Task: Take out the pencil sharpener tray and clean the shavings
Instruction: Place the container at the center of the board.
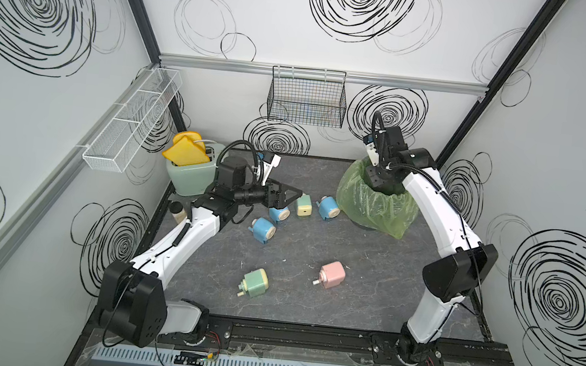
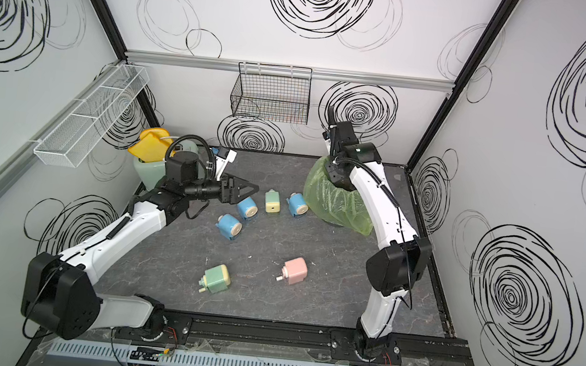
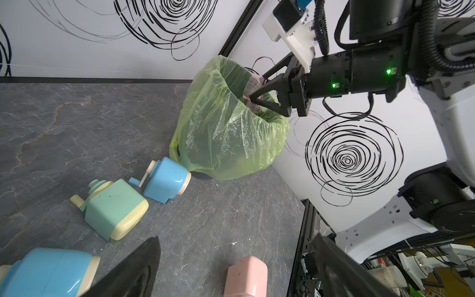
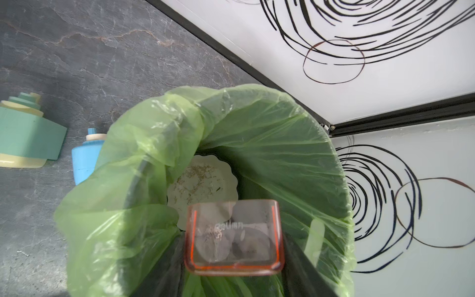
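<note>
My right gripper (image 4: 232, 270) reaches down into the mouth of the green-bagged bin (image 1: 374, 203) and is shut on a clear pink-tinted sharpener tray (image 4: 234, 236). A few shavings cling inside the tray. More shavings (image 4: 198, 182) lie on the bin's pale bottom. The pink pencil sharpener (image 1: 332, 274) lies on its side in the middle of the dark table. My left gripper (image 1: 293, 197) hovers open over the blue sharpeners at the back left with nothing between its fingers. The left wrist view shows the right gripper (image 3: 257, 99) at the bin's rim.
Other sharpeners lie on the table: three blue ones (image 1: 278, 214) (image 1: 263, 228) (image 1: 328, 207), a yellow-green one (image 1: 304, 206) and a green one (image 1: 255, 282). A toaster with toy toast (image 1: 192, 169) stands back left. A wire basket (image 1: 307, 100) hangs on the back wall.
</note>
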### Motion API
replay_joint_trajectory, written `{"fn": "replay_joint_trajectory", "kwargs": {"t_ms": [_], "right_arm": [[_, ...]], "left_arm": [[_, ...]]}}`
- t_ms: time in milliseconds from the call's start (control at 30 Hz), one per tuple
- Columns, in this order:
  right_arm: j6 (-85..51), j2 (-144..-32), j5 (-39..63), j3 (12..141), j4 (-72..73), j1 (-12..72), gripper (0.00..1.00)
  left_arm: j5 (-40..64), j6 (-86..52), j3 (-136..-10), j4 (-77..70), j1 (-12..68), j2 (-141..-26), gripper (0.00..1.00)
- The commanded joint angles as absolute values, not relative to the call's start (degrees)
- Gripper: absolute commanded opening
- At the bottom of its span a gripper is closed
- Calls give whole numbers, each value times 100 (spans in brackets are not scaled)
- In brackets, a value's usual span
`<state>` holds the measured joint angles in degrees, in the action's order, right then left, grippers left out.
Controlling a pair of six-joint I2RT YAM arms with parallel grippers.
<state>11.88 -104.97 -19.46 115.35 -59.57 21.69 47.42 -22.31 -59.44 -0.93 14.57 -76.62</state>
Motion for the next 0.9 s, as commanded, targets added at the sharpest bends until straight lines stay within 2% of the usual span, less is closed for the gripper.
{"fn": "replay_joint_trajectory", "kwargs": {"t_ms": [0, 33, 100, 200, 467, 667, 867], "right_arm": [[1114, -10291, -1862, 11487, -5867, 2221, 43], [1158, -10275, -1823, 11433, -5885, 2186, 44], [1036, -10374, -2257, 11613, -6135, 2108, 41], [943, -9785, -1464, 11278, -5496, 1918, 41], [238, -7227, 641, 7517, -1818, 694, 43], [-90, -5695, 1352, 5901, -218, 637, 44], [-795, -4042, 1590, 4212, 855, 676, 44]], "left_arm": [[4714, -2109, -5916, -257, 1419, -7657, 97], [4702, -2118, -5897, -289, 1420, -7653, 97], [4778, -2209, -5925, -347, 1437, -7698, 97], [4773, -2179, -5992, -308, 1505, -7682, 97], [4766, -2149, -6037, -228, 1701, -7636, 97], [4756, -2142, -6117, -205, 1854, -7669, 97], [4720, -2112, -6096, -167, 2081, -7682, 97]]}}
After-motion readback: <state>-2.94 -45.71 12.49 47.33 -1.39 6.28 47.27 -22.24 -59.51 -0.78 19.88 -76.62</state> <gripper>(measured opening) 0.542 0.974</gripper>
